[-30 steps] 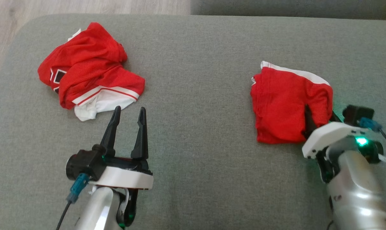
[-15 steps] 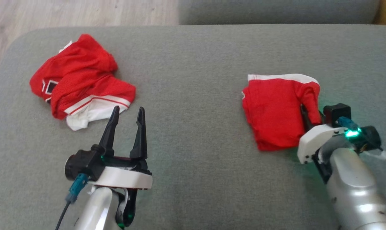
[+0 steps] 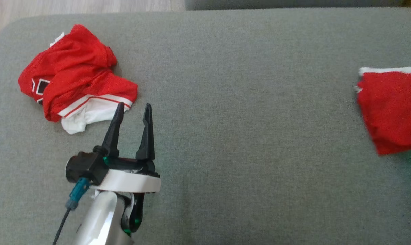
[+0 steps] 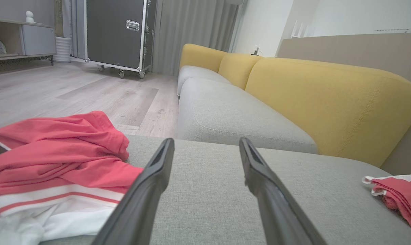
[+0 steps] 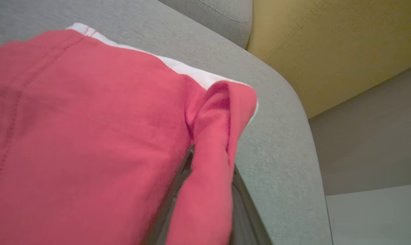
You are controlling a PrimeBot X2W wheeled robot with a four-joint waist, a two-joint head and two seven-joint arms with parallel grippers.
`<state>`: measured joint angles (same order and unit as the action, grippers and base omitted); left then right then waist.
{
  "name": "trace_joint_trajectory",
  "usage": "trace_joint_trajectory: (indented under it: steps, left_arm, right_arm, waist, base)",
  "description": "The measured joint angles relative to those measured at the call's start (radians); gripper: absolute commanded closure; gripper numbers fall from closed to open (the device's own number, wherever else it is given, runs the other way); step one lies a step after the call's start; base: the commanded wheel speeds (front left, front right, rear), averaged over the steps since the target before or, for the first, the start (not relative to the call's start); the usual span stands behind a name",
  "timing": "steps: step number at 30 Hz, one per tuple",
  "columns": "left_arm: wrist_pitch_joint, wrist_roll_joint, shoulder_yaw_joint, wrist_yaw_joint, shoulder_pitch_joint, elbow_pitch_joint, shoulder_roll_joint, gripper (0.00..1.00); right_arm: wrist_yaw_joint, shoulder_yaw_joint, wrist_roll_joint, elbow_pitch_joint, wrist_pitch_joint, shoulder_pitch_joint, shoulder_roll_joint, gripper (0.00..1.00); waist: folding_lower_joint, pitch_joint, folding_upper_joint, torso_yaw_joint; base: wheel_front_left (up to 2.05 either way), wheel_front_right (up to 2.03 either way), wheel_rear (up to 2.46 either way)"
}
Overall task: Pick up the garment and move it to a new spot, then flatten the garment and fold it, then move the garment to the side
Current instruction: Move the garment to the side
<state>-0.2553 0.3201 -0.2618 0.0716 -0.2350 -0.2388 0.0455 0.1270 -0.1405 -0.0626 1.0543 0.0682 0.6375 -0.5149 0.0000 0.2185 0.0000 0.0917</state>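
Up close, right gripper (image 5: 210,161) pinching folded garment (image 5: 89,136), head view cropping it

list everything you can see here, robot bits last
crumpled garment: 1, red with white trim, left part of the seat cushion
folded garment: 1, red with a white edge, right end of the same cushion
seat cushion: 1, grey, under both garments
back cushions: 3, yellow, along the sofa
flight case: 1, black with metal edges, on wheels on the floor
floor: 1, pale wood, beyond the cushion
left gripper: 1, black fingers, open, beside the crumpled garment
right gripper: 1, dark fingers, pinching a fold of the folded garment
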Motion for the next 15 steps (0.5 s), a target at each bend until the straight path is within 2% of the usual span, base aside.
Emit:
trace_joint_trajectory:
  steps: [7,15]
  left_arm:
    - [0.000,0.000,0.004,0.009,-0.029,0.007,0.000,0.00]
    - [0.000,-0.001,0.006,0.017,-0.058,0.010,-0.002,0.00]
  right_arm:
    - [0.000,0.016,-0.008,0.006,-0.023,0.053,-0.100,1.00]
    - [0.000,0.087,-0.035,0.013,-0.030,0.064,-0.121,1.00]
  waist:
    - [0.0000,0.053,0.0000,0.012]
    - [0.0002,0.094,0.0000,0.023]
  base:
    - [0.00,0.00,0.00]
    - [0.00,0.00,0.00]
